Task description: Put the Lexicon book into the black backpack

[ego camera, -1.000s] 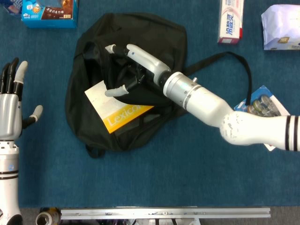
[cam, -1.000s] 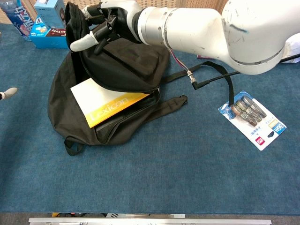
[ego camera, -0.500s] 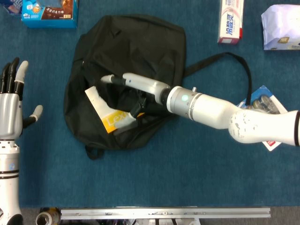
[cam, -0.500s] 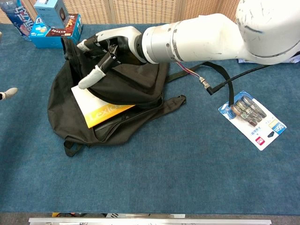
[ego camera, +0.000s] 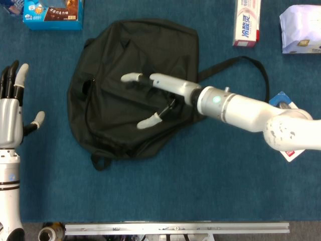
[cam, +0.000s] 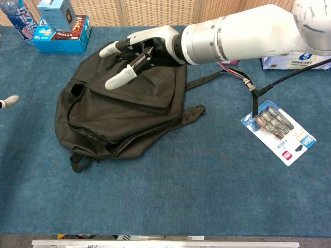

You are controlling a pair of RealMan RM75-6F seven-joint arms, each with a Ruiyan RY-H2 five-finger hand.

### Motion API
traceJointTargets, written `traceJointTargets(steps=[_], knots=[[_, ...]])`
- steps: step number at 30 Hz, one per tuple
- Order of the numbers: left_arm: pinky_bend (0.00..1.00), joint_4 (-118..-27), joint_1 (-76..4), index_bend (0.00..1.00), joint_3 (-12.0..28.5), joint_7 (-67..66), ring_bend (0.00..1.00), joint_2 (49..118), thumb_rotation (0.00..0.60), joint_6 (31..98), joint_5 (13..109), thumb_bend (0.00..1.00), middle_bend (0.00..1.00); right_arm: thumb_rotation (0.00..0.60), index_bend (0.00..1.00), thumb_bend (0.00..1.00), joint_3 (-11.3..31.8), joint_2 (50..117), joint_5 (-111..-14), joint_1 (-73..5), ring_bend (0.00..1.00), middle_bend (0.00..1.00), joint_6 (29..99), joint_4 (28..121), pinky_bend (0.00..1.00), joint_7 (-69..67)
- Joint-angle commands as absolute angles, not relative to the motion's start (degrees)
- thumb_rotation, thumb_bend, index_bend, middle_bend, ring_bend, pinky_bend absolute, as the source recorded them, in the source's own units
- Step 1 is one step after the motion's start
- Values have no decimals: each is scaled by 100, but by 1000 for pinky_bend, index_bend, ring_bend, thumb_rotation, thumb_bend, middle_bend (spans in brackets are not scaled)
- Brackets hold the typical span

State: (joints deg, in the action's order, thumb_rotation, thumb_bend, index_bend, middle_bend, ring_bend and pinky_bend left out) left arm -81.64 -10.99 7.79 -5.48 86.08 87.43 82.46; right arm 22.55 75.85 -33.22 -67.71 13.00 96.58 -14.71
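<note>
Hovering spread and holding nothing, the right hand [ego camera: 150, 100] is risking a snag on the flap of the black backpack [cam: 121, 111] near the table's far-left corner, which could drag it open and spill the Lexicon book, now probably inside though hidden; the left hand [ego camera: 12, 118] is idling, fingers apart, at the left edge. Compared with a second ago, the yellow cover is no longer showing and the flap is lying flat.

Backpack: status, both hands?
Right hand open, over black backpack. Left hand open, off to the side. Lexicon book not visible, flap down. Nothing obstructing.
</note>
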Motion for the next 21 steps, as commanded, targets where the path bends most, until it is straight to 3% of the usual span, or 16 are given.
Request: traceJointTargets(steps=[1, 4, 7, 11, 16, 21], knots=[[162, -8163, -1099, 0, 804, -518, 0, 8582, 600, 8757, 8240, 151, 0, 522, 0, 0, 2013, 7366, -3799, -6455, 100, 123, 2121, 9900, 200, -1253], [162, -8151, -1098, 0, 828, -492, 0, 8533, 600, 8791, 8261, 151, 0, 560, 0, 5, 1758, 7217, -4038, -6190, 100, 152, 2953, 10142, 202, -983], [162, -8178, -1105, 0, 825, -508, 0, 8439, 600, 8770, 8278, 151, 0, 600, 19, 118, 1499, 7115, -4258, -5853, 127, 213, 3923, 10433, 224, -633], [160, -8344, -1135, 0, 754, -610, 0, 8157, 600, 8581, 8285, 151, 0, 600, 196, 286, 1132, 7020, -4703, -5367, 217, 316, 5150, 10704, 309, -12], [157, -8618, -1146, 0, 641, -844, 0, 7768, 600, 8365, 8276, 151, 0, 600, 270, 313, 653, 6797, -5412, -4714, 266, 365, 6280, 10827, 390, 663], [157, -8772, -1099, 0, 585, -942, 0, 7500, 600, 8381, 8309, 151, 0, 600, 271, 315, 153, 6496, -6161, -3998, 268, 371, 7178, 10760, 397, 1169]])
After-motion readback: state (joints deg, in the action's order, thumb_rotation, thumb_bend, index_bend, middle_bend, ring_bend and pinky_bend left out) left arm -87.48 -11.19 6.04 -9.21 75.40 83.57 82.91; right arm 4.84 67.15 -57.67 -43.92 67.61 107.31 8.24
